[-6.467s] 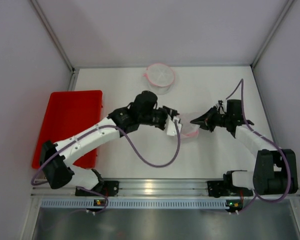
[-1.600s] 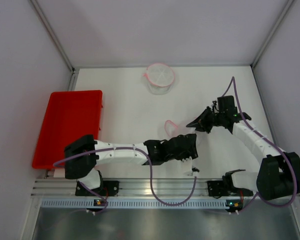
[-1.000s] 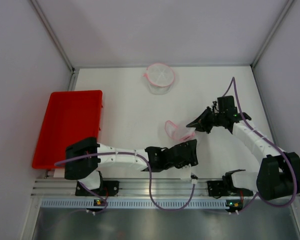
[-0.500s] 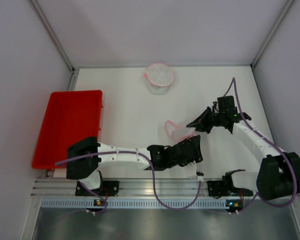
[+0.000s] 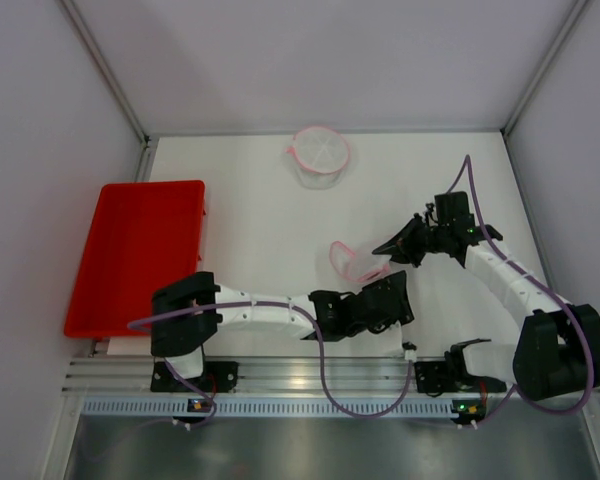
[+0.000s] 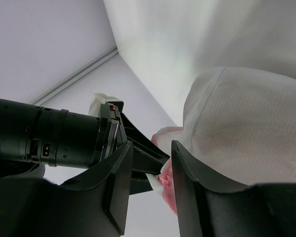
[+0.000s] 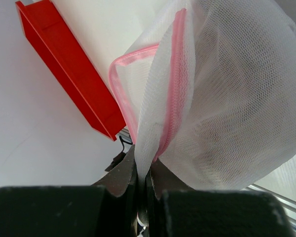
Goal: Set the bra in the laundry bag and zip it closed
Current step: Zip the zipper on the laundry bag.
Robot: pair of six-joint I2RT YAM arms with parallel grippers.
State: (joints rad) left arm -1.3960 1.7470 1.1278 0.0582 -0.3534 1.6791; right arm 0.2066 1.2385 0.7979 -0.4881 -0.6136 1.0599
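The laundry bag [image 5: 352, 262] is white mesh with a pink zipper. It hangs above the table from my right gripper [image 5: 385, 248], which is shut on the bag's edge [image 7: 160, 98] beside the zipper [image 7: 171, 84]. My left gripper [image 5: 394, 290] is just in front of the bag. It is open, with its jaws on either side of the bag's pink zipper end [image 6: 166, 186], and the mesh [image 6: 246, 123] lies against its right finger. I cannot make out the bra in any view.
A red tray [image 5: 135, 250] lies at the left of the table and also shows in the right wrist view [image 7: 64, 74]. A round white mesh thing with a pink rim [image 5: 320, 152] sits at the back centre. The left arm lies along the near edge.
The left arm swung from the bag's left side down to the near edge, then slid right, bringing its open gripper in front of the bag. The right gripper has held the bag still.
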